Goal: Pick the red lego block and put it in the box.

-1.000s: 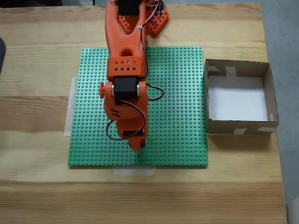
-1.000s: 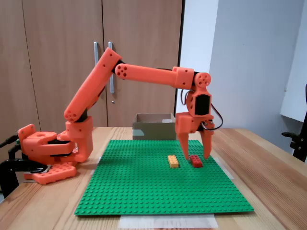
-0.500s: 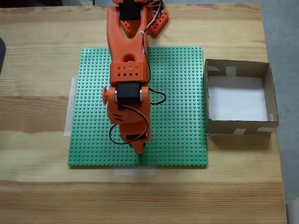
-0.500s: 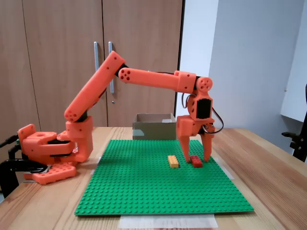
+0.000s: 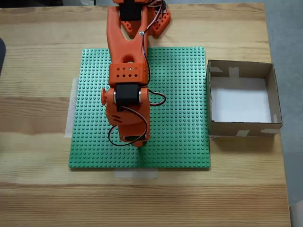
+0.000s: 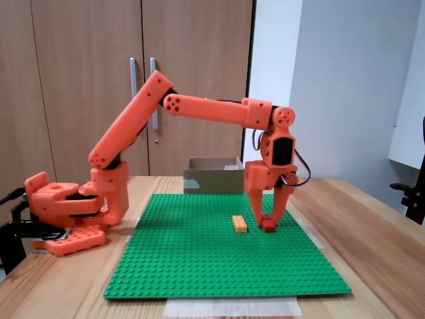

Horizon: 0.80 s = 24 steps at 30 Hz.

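From the side-on fixed view, going left to right: the orange arm's base sits on the wooden table (image 6: 372, 226) at the left edge; the arm reaches over the green baseplate (image 6: 199, 266); the yellow-orange brick (image 6: 239, 224) lies loose on the plate; just to its right is the red lego block (image 6: 269, 224), also on the plate, and the gripper (image 6: 268, 220) has its tips down at it; the box (image 6: 212, 178) stands behind, at the plate's far side.

The red lego block looks to me a small, hard, light piece of plastic; stiff, not fragile, but smooth-sided, so a skewed pinch could squirt it out; I'd take it across its two long flat sides, low and square; if its studs are seated in the plate it may need a firmer pull.

The fingers have narrowed to about the brick's width, tips either side of it and seemingly touching; the brick rests on the plate, not lifted.

In the top-down fixed view the arm covers both bricks; the box (image 5: 241, 127) sits to the right of the baseplate (image 5: 180, 94), open.
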Motion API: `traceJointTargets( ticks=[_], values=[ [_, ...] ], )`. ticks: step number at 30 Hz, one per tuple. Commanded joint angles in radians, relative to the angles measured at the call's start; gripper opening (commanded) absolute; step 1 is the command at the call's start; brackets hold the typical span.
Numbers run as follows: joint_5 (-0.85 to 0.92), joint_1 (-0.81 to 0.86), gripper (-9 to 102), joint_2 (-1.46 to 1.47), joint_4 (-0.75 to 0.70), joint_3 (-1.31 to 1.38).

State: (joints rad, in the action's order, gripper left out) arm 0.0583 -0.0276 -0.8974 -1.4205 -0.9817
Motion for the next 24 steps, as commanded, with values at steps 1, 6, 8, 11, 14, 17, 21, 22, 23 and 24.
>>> traceJointTargets(
  ticks=[1,6,8,11,14,17,21,22,23,24],
  values=[
    [0.014,0.0,-1,-0.011,-0.005,0.037],
    [0.021,-0.002,-1,-0.041,-0.018,0.038],
    [0.021,0.002,-1,-0.074,-0.021,0.037],
    [0.032,0.011,-1,-0.147,-0.02,0.006],
    [0.041,0.02,-1,-0.241,-0.012,-0.038],
    [0.044,0.026,-1,-0.354,-0.003,-0.092],
    [0.046,-0.003,-1,-0.611,-0.003,-0.202],
    [0.046,-0.017,-1,-0.655,-0.012,-0.219],
    [0.049,-0.032,-1,-0.698,-0.025,-0.235],
    [0.049,-0.049,-1,-0.736,-0.04,-0.244]
  ],
)
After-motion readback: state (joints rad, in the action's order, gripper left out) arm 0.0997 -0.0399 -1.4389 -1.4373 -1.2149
